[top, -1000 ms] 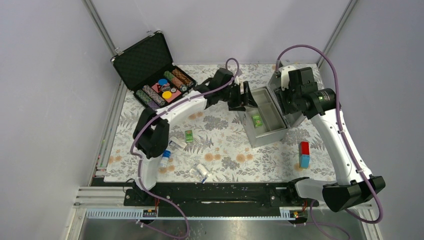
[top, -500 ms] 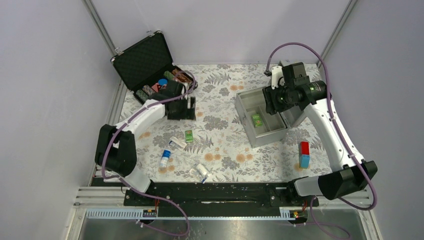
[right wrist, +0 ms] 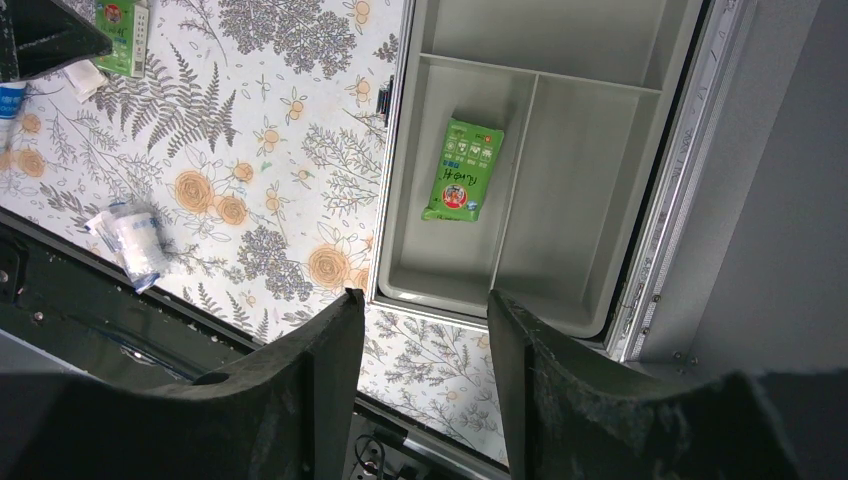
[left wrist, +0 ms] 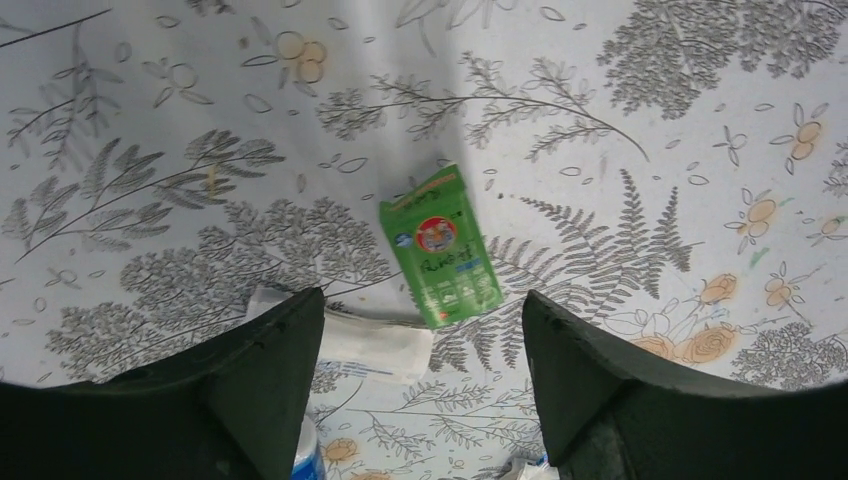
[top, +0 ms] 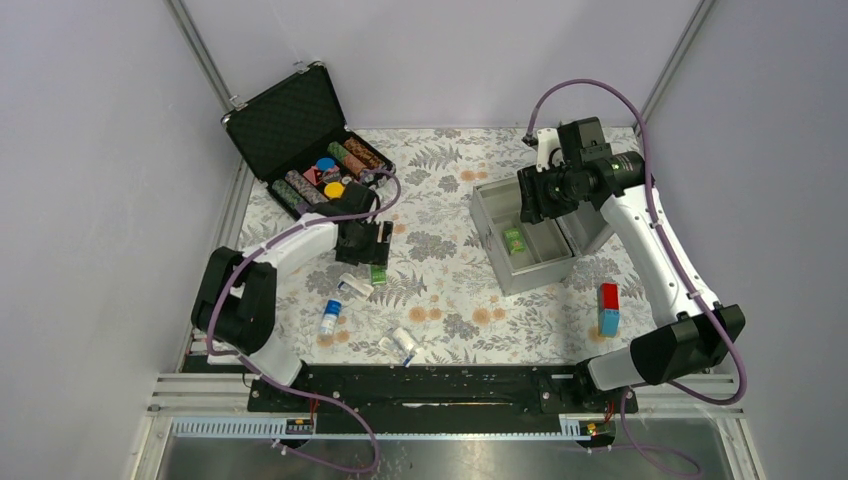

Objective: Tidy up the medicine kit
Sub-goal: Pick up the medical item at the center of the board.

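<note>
Top view. Floral surface. The medicine kit sits on the right half with its lid thrown open to the right. The right arm bends over it, wrist above the kit's far end. The left arm reaches to mid-left, its head just above a loose green sachet. Below that lie a white box, a small bottle and gauze rolls. A black case of chips stands open at far left. A red-and-blue box lies near the kit's right front.

Left wrist view. Left jaws spread wide, holding nothing, fingers clear of the surface. The loose green sachet lies flat between them. The white box touches the sachet's lower left corner. The bottle's blue cap shows at the bottom edge.

Right wrist view. Right jaws parted and empty, fingers over the kit's near rim. A second green sachet lies in the left long compartment of the tray. A gauze roll lies on the surface to the left.
</note>
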Robot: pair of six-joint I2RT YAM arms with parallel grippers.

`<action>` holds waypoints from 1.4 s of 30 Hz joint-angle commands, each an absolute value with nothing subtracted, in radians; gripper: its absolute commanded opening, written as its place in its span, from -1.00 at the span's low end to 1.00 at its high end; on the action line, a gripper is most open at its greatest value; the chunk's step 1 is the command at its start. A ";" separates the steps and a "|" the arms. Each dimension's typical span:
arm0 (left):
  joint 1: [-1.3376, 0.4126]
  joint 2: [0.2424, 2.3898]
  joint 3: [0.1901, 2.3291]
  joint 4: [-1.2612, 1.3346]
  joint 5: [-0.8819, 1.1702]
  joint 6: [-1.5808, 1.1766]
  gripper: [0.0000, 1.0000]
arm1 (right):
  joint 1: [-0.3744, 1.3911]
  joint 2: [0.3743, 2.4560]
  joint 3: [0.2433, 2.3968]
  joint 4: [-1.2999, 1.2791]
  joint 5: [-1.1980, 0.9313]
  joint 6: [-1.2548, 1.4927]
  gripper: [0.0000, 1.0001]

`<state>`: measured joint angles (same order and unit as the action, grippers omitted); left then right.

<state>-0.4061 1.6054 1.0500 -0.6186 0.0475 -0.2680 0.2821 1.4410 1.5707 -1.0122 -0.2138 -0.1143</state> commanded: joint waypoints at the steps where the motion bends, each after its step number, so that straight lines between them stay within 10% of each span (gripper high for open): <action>1: -0.443 1.645 1.067 -0.576 0.093 -0.241 0.37 | 0.279 1.392 1.564 -1.014 -0.221 -0.108 0.12; 42: -0.470 1.682 1.277 -0.618 0.302 -0.243 -0.31 | 0.279 1.309 1.488 -1.032 -0.129 -0.150 0.12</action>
